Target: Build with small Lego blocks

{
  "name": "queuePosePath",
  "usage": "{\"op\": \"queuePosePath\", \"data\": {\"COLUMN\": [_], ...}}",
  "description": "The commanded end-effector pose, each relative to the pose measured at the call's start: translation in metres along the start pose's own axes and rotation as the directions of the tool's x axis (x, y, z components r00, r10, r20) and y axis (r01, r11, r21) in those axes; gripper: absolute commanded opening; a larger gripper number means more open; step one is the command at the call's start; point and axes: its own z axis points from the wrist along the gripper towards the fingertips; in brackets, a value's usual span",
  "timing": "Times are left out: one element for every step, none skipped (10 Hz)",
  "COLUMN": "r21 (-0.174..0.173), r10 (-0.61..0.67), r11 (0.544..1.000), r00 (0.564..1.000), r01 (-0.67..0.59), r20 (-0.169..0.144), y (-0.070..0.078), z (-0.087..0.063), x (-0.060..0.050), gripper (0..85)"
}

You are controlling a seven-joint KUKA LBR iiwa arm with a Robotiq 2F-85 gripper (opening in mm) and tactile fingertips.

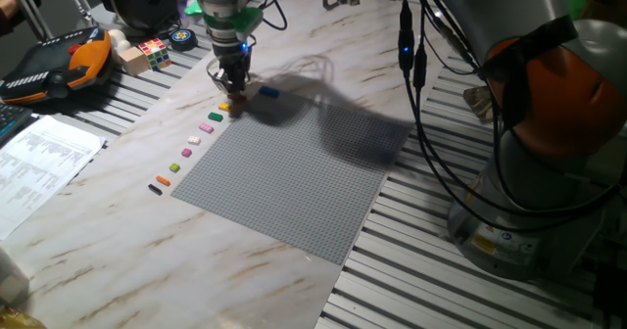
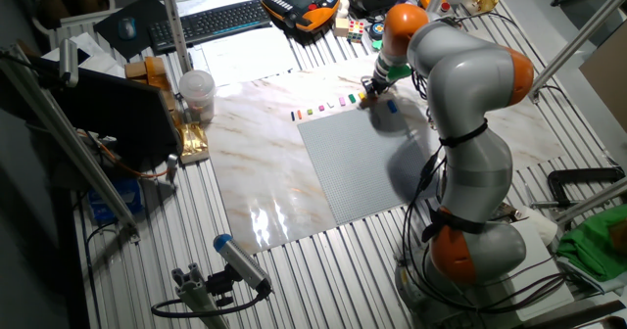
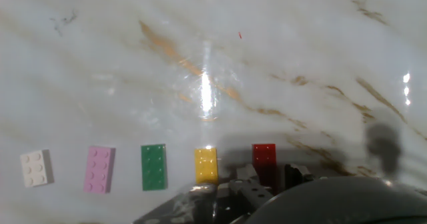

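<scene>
**At the head of the brick row, the gripper sits right over the red one**

Just beyond the far edge of the grey baseplate [image 1: 294, 172], the red brick [image 3: 264, 155] lies almost straight under the gripper [image 1: 233, 79]. In the hand view it shows just ahead of the finger hardware, at the right-hand end of the line. It looks oblong there, its long side pointing away from the hand. Its neighbours clearly stand with their long sides pointing away from the hand: yellow brick [image 3: 205, 165] just beside it, then green brick [image 3: 153, 166], pink brick [image 3: 99, 169] and white brick [image 3: 35, 168], each a little apart from the next.

From the side, the row carries on along the baseplate's edge toward an orange brick [image 1: 163, 181] and a black brick [image 1: 155, 189], and a blue brick [image 1: 269, 92] lies alone on the gripper's other side.

The fingers are partly open. My guess is that red is the pick, and the move is nearly straight down.
</scene>
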Motion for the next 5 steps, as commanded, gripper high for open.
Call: {"op": "queuePosePath", "data": {"r21": [0.0, 0.0, 0.001, 0.001, 0.0], "r10": [0.001, 0.001, 0.003, 0.004, 0.001], "r11": [1.0, 1.0, 1.0, 1.0, 1.0], "r00": [1.0, 1.0, 1.0, 1.0, 1.0], "r01": [-0.001, -0.001, -0.003, -0.004, -0.001], "r20": [-0.003, -0.003, -0.004, -0.006, -0.006], "y": [0.0002, 0.0003, 0.0004, 0.0006, 0.0006], "z": [0.0008, 0.0014, 0.0022, 0.0039, 0.0054], "x": [-0.0001, -0.0002, -0.0002, 0.0001, 0.0006], "gripper": [31.7, 31.7, 31.7, 31.7, 31.7]}}
